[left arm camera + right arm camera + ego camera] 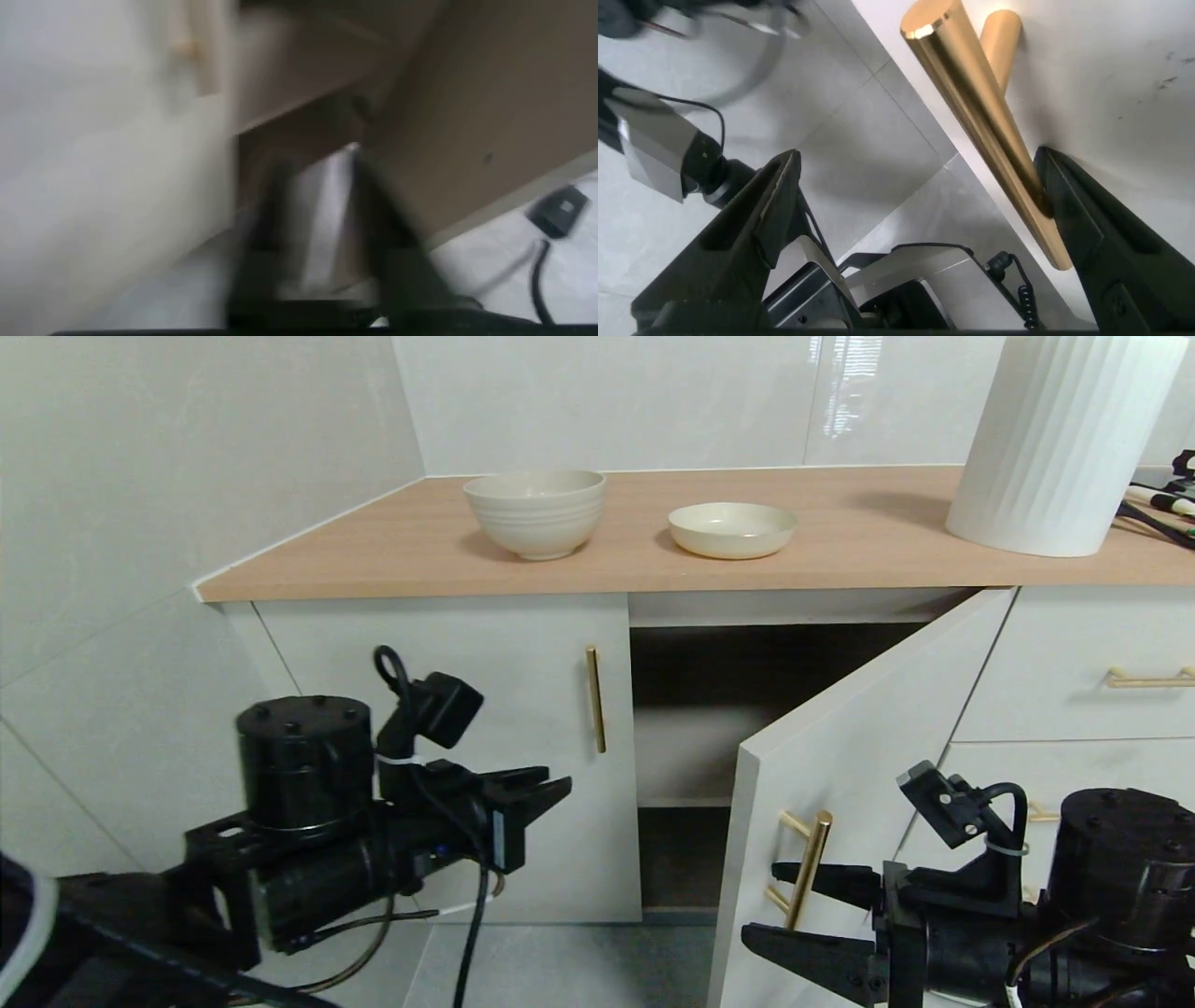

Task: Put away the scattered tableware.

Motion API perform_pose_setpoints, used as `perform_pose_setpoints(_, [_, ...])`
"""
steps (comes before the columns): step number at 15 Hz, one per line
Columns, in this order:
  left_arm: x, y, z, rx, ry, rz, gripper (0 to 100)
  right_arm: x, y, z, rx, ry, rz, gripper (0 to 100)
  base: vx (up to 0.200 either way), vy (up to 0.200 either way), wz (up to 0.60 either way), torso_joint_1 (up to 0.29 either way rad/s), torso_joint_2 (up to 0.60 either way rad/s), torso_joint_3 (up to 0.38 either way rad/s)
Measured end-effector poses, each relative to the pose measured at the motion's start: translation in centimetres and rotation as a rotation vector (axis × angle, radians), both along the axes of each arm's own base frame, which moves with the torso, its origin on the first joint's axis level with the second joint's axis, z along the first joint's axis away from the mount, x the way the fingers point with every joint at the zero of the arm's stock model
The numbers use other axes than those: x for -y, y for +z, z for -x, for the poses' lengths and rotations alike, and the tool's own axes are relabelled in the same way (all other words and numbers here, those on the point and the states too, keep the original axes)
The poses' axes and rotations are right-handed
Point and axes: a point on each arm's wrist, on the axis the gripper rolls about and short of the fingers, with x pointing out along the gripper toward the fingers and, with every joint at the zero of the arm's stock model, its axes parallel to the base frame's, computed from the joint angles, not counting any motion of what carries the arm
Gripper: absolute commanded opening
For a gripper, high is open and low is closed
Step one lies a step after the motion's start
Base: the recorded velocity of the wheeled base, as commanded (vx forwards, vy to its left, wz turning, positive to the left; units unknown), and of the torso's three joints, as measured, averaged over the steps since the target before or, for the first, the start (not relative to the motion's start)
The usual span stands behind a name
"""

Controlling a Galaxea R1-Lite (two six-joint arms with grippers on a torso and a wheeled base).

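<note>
Tableware: a deep ribbed cream bowl (535, 513) and a shallow cream dish (732, 529) are seen on the wooden desk (373, 555), the dish to the right of the bowl and apart from it.
Cupboard: below the desk, the right-hand door (840, 747) is swung open towards the robot, and a bare shelf (681, 747) is seen inside; the left-hand door (448, 709) is closed.
Left tool (557, 780): held low before the closed door, its fingers parted a little, with nothing gripped.
Right tool (761, 903): spread wide at the open door's gold handle (808, 868), which lies between the fingers without being clamped.
Handling: both pieces are judged to be glazed ceramic, so stiff, smooth, fairly weighty and breakable if dropped.
Grip: the near rim is judged the best hold, pinched with one finger inside and one outside; the dish's low wall is likely to give less purchase.
Background: a tall ribbed white container (1064, 439) stands at the far right.
</note>
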Motion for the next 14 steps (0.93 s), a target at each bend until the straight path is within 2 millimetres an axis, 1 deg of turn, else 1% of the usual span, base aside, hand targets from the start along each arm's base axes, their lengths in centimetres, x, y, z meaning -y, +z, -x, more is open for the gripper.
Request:
perform_pose_setpoints(3, [4.1,-1.7,-2.2,0.052,-0.057,0.092,0,0.1,0.0,-0.1,-0.004,-0.006,0.001,100,0.0,0.0,0.0,0.0,0.0,0.0])
perform_pose_setpoints(4, [5.4,-2.2,-2.6,0.067,-0.077,0.144,0,0.2,0.0,-0.1,-0.005,-0.009,0.002,100,0.0,0.0,0.0,0.0,0.0,0.0])
perform_pose_setpoints(5, [6.4,-2.9,-2.7,0.055,-0.1,0.16,0,0.2,-0.1,-0.2,-0.006,-0.012,0.003,100,0.0,0.0,0.0,0.0,0.0,0.0])
perform_pose_setpoints(7, [7.7,-4.2,-2.5,0.023,-0.146,0.152,0,0.4,0.0,-0.4,-0.006,-0.022,0.002,100,0.0,0.0,0.0,0.0,0.0,0.0])
perform_pose_setpoints(9, [8.7,-4.7,-2.0,-0.004,-0.243,0.158,0,0.4,0.2,-0.5,0.013,-0.029,-0.013,100,0.0,0.0,0.0,0.0,0.0,0.0])
perform_pose_setpoints(11, [9.9,-4.8,-1.8,-0.014,-0.318,0.175,0,0.6,0.3,-0.7,0.021,-0.039,-0.018,100,0.0,0.0,0.0,0.0,0.0,0.0])
perform_pose_setpoints(14, [11.6,-4.3,-2.9,0.021,-0.334,0.199,0,0.7,0.3,-0.9,0.028,-0.051,-0.02,100,0.0,0.0,0.0,0.0,0.0,0.0])
